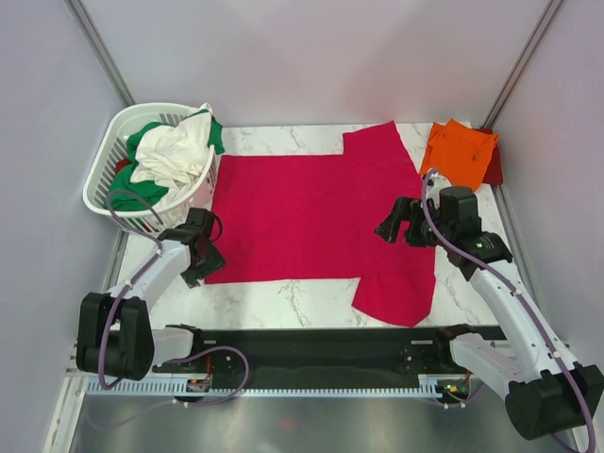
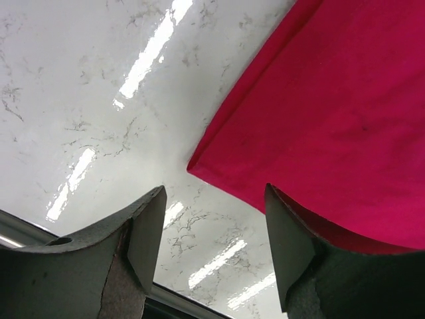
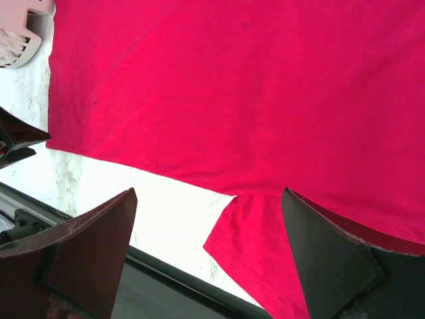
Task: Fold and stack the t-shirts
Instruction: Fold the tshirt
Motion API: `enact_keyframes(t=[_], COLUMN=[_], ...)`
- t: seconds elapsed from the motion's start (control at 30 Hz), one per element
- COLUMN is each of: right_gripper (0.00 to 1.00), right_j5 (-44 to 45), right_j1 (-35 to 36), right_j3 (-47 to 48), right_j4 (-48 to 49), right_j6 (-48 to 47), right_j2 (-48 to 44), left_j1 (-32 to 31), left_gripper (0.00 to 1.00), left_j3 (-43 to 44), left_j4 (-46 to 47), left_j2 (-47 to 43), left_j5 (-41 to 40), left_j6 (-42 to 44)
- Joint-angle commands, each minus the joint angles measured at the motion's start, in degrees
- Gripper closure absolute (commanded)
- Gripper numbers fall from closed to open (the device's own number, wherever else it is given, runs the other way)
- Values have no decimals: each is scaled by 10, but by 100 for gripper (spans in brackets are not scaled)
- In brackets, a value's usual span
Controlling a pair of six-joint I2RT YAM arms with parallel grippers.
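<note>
A crimson-pink t-shirt [image 1: 311, 215] lies spread flat on the marble table [image 1: 283, 304], sleeves at the right. My left gripper [image 1: 200, 257] is open and empty, just above the shirt's near-left hem corner [image 2: 199, 167]. My right gripper [image 1: 396, 226] is open and empty above the shirt's right part, near the near sleeve [image 3: 259, 246]. A folded orange t-shirt [image 1: 460, 153] lies at the back right on a dark red one [image 1: 494, 162]. Green [image 1: 142, 184] and cream-white [image 1: 175, 151] shirts fill the basket.
A white slatted plastic basket [image 1: 106, 172] stands at the back left, close to my left arm; its corner also shows in the right wrist view [image 3: 20, 33]. The black rail [image 1: 311, 344] runs along the table's near edge. Grey walls enclose the table.
</note>
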Motion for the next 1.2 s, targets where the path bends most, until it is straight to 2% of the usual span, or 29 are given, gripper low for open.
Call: enact_keyframes(t=[0.0, 0.23, 0.47, 0.63, 0.73, 0.77, 0.83, 0.93, 0.97, 1.0, 1.07, 1.13, 1.17], right_gripper=[2, 2, 2, 2, 2, 2, 2, 2, 2, 2, 2, 2, 2], right_j5=[-7, -7, -2, 5, 15, 23, 36, 119, 151, 223, 302, 347, 341], right_j1=[3, 6, 6, 6, 6, 7, 6, 6, 7, 7, 6, 7, 6], right_j3=[-2, -2, -3, -3, -5, -6, -5, 2, 9, 11, 11, 5, -2], right_j4=[10, 9, 10, 9, 9, 9, 2, -36, -52, -79, -105, -150, -159], right_j6=[-5, -7, -7, -9, -8, -7, -5, 6, 14, 22, 81, 111, 119], right_j2=[3, 8, 12, 16, 18, 21, 25, 33, 37, 36, 35, 37, 41], left_j1=[3, 3, 3, 3, 3, 3, 3, 3, 3, 3, 3, 3, 3], left_gripper=[32, 33, 40, 51, 60, 66, 69, 78, 85, 89, 95, 96, 97], left_j3=[-11, -24, -20, -17, -14, -14, -14, -13, -15, -17, -18, -25, -25], left_j4=[23, 49, 69, 75, 81, 81, 87, 93, 95, 96, 101, 110, 112], left_j2=[0, 16, 44, 56, 65, 66, 71, 73, 72, 69, 62, 58, 59], left_j5=[-33, -31, -27, -32, -37, -37, -39, -33, -32, -31, -26, -22, -21], left_j6=[-33, -40, -35, -33, -28, -28, -25, -17, -16, -14, -13, -9, -7])
